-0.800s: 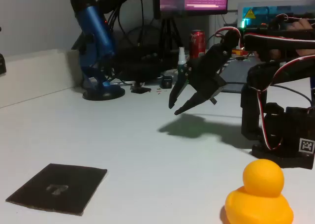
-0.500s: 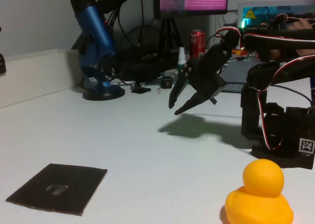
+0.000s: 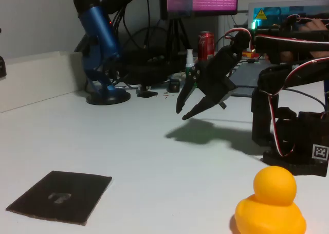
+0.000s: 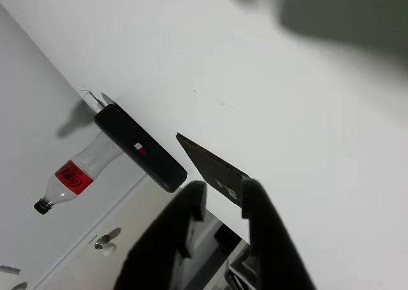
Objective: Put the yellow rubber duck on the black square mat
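Duck: one yellow rubber duck (image 3: 271, 203) sits on the white tabletop (image 3: 154, 162) at the lower right of the fixed view, its back to the camera, just in front of the arm's base (image 3: 298, 141).
Duck and claw: the claw (image 3: 183, 110) hangs in the air up and to the left of the duck, well apart from it and not touching it.
Claw: empty, its two dark fingers (image 3: 181, 101) parted with a narrow gap between them; in the wrist view the claw (image 4: 223, 194) shows the same gap with nothing in it, pointing down over the tabletop.
Mat: one black square mat (image 3: 61, 196) lies flat at the lower left of the fixed view, a faint pale mark at its centre, far across the tabletop from the duck; in the wrist view the mat (image 4: 210, 166) shows just past the fingertips, seen edge-on.
Shadow: the arm's shadow (image 3: 205, 133) falls on the tabletop below the claw.
Behind, fixed view: one blue microphone (image 3: 100, 43) on a stand at the back left, one red can (image 3: 206, 45) behind the claw, cables around them.
Other things, wrist view: one clear plastic bottle (image 4: 80, 172) with a red label, and one long black object (image 4: 140, 148) beside it.
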You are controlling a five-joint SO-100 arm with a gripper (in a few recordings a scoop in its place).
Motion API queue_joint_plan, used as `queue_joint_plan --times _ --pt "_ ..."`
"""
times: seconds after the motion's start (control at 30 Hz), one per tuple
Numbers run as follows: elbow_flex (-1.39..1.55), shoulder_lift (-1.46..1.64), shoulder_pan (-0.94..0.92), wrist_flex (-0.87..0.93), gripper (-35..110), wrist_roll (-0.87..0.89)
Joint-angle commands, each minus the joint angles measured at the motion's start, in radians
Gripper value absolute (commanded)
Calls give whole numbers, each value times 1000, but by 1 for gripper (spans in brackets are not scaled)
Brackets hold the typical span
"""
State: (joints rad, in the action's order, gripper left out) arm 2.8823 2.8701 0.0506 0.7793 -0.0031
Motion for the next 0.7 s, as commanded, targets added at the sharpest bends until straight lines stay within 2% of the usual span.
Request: queue_joint_plan --times 0.0,0.27,0.67 --pt "8 6 12 3 6 -14" --pt "-98 -57 14 3 6 -15" --pt "-560 -551 3 14 6 -17"
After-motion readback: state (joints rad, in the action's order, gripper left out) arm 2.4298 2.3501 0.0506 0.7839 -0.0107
